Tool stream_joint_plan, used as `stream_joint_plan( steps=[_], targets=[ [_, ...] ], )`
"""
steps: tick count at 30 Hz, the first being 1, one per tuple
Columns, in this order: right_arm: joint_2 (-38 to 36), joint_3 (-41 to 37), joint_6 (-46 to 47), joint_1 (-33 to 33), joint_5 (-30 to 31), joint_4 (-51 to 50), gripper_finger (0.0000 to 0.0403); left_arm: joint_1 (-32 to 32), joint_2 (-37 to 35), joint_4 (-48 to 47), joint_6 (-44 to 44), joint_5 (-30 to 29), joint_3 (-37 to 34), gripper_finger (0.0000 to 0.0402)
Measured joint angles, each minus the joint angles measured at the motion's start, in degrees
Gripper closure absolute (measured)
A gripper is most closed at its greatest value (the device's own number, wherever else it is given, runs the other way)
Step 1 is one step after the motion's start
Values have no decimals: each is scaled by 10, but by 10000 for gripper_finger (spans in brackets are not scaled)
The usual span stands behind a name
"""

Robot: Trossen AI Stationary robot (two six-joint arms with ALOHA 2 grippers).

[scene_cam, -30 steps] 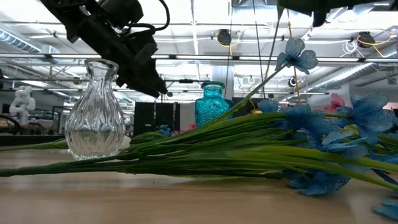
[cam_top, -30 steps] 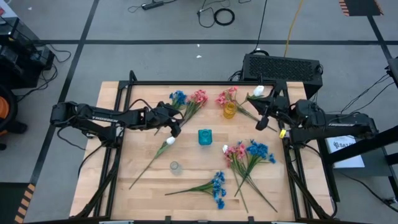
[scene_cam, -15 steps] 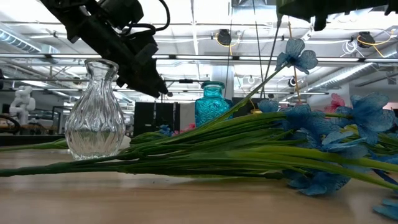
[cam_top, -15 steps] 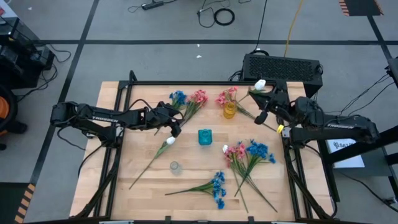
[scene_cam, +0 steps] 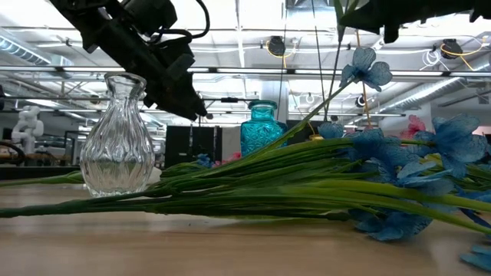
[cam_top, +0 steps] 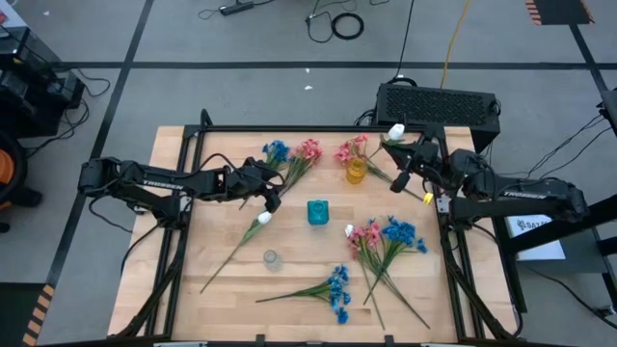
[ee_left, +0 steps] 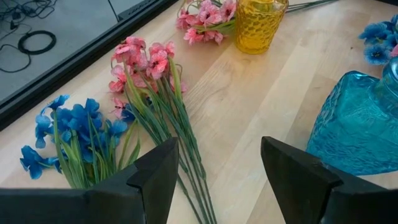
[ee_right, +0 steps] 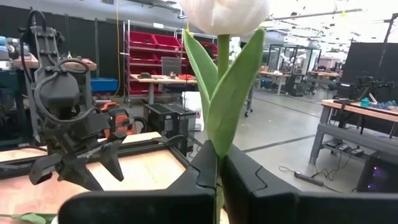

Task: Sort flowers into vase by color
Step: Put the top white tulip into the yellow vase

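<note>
In the high view we see our right hand at the upper right of the wooden desk, clamped tight on the green stem of a white tulip; the white bud sticks up past the desk's upper right edge. Our right wrist view confirms it: the two dark fingers are pressed together around the stem, with the white bud and its leaves upright above them.

Our left hand sits left of centre, part open and holding nothing. Through the left wrist view its fingers stand apart above the bare wood, with a pink spray and a blue spray lying side by side beyond them.

Just below that hand in the high view lies a second white tulip, its stem running toward the lower left. The teal vase stands at the centre, the yellow vase at upper centre beside a pink flower, and a clear vase below centre. A mixed pink and blue bunch lies right of centre, and a blue spray near the bottom.
</note>
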Motion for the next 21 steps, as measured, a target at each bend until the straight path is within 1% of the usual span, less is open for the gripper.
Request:
stream_joint_plan(
  steps=[10,18,21],
  targets=[
    [33,0,-1,-22,0,21,403,0,0,0,0,0,0,167],
    [36,0,1,-31,0,31,403,0,0,0,0,0,0,167],
    [37,0,22,-31,0,21,403,0,0,0,0,0,0,167]
  ],
)
